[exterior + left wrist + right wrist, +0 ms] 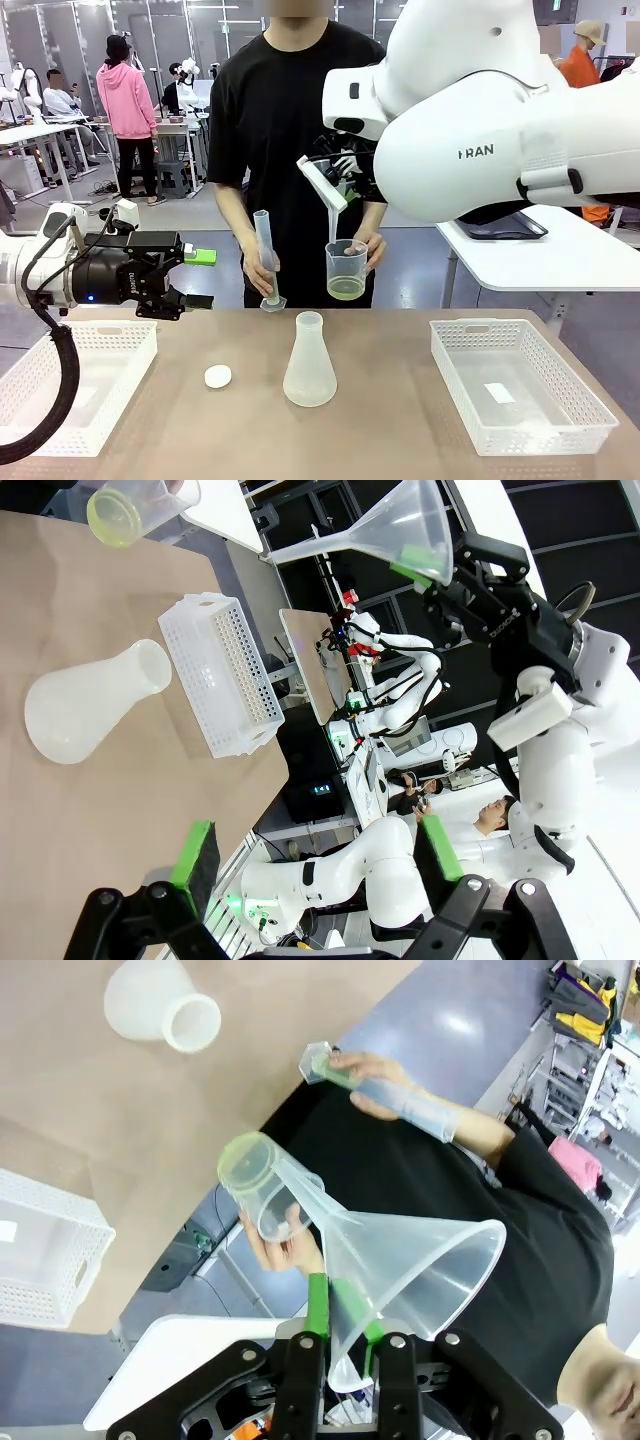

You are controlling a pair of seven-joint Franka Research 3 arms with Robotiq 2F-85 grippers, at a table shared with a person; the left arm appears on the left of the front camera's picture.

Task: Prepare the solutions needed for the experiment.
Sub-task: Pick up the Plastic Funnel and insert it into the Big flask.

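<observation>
The solutions are a shallow pale yellow-green layer in a clear beaker held in one of the person's hands across the table. The other hand holds a graduated cylinder. My right gripper is shut on the rim of a clear funnel, whose spout points into the beaker from above. The funnel hangs in front of the person's chest. My left gripper hovers open and empty at the table's far left edge. A frosted conical flask stands upright mid-table with a white cap to its left.
White plastic baskets sit on each side, one at the left and one at the right with a small white slip inside. The right arm's bulky body fills the upper right. Bare tabletop surrounds the flask.
</observation>
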